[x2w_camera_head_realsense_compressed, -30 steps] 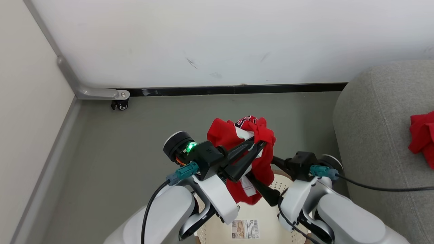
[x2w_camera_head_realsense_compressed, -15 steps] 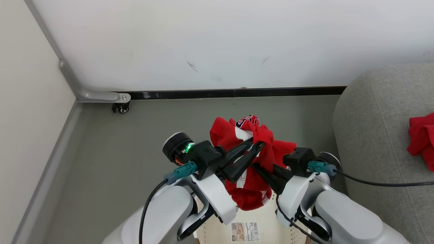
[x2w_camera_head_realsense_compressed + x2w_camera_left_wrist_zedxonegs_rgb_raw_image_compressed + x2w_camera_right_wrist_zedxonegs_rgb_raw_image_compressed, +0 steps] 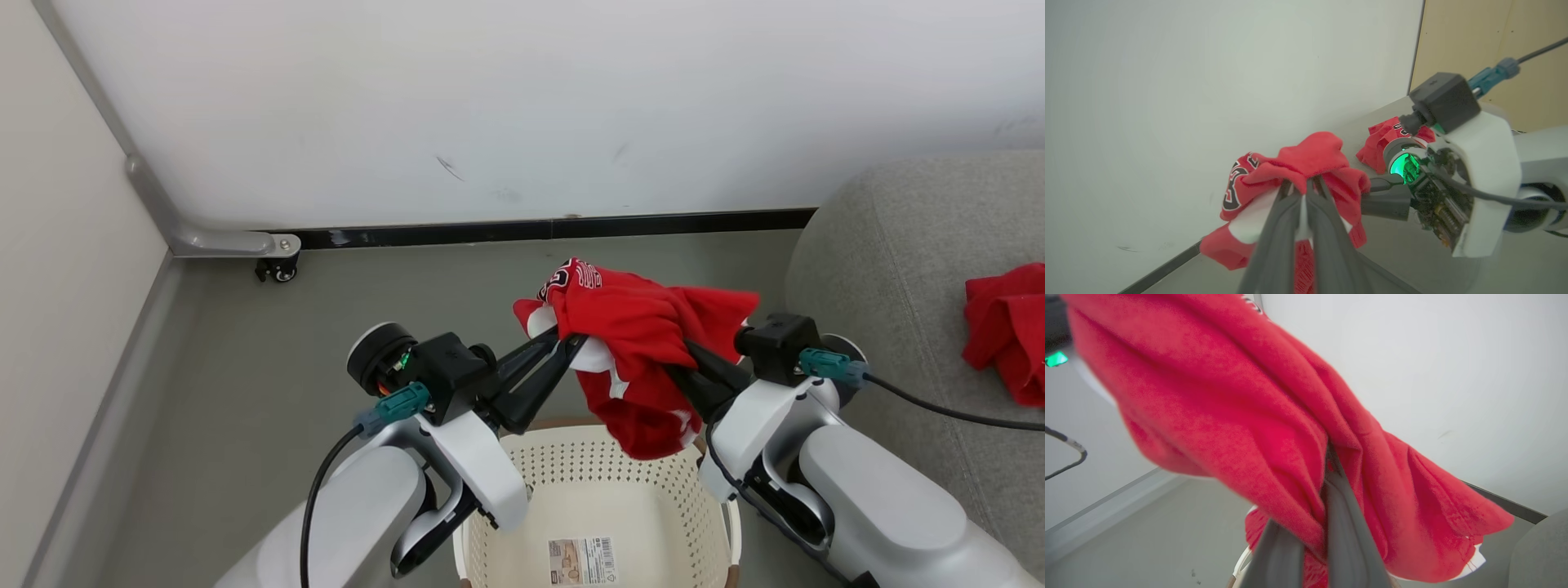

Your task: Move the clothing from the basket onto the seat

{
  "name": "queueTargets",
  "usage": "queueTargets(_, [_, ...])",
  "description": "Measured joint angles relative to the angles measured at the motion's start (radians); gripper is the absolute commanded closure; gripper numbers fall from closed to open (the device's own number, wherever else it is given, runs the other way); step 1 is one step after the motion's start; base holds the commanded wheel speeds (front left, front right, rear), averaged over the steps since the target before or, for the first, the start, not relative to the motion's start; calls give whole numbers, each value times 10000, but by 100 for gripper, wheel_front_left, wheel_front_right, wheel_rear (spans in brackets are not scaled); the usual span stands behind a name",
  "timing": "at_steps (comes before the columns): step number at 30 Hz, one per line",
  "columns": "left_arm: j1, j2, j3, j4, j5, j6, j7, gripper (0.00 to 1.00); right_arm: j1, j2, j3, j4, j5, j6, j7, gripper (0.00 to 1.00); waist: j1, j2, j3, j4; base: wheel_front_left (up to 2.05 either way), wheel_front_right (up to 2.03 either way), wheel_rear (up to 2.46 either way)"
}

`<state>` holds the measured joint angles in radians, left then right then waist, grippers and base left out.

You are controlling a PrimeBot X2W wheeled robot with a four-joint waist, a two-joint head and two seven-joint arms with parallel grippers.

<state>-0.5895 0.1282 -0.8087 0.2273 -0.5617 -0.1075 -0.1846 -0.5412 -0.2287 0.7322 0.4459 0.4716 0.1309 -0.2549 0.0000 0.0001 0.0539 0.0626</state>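
The left end effector (image 3: 571, 343) and right end effector (image 3: 1327, 465) each pinch the red garment (image 3: 645, 327), holding it bunched clear above the basket (image 3: 506, 474), likely for carrying to the seat (image 3: 890, 245), where the other piece (image 3: 1008, 327) lies.

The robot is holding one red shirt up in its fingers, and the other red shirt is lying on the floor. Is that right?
Almost. The other red shirt isn't on the floor: it lies on the grey seat, as the head view shows. The robot does hold the first red shirt up in its fingers.
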Motion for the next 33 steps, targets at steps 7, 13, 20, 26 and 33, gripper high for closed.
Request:
queueTargets(7, [184, 33, -12, -42, -10, 8, 86, 0, 14, -203, -493, -295, -259, 0, -2, 100, 0, 0, 90, -139, 0, 0, 0])
queueTargets(13, [282, 69, -13, -90, -12, 86, 82, 0, 59, -360, -1012, -568, -445, 0, 0, 100, 0, 0, 149, -308, 0, 0, 0])
queueTargets(20, [294, 100, -13, -194, -12, 96, 73, 0, 426, -594, -1779, -911, -727, 0, -2, 100, 0, 0, 191, -559, 0, 0, 0])
queueTargets(26, [476, 151, -52, -267, -13, 94, 61, 0, 709, -663, -2569, -1244, -940, 0, 0, 100, 0, 0, 227, -819, 0, 0, 0])
queueTargets(33, [488, 182, -163, -447, -84, 86, 58, 0, 1085, -819, -3473, -1797, -1131, 0, -2, 100, 0, 0, 286, -1183, 0, 0, 0])
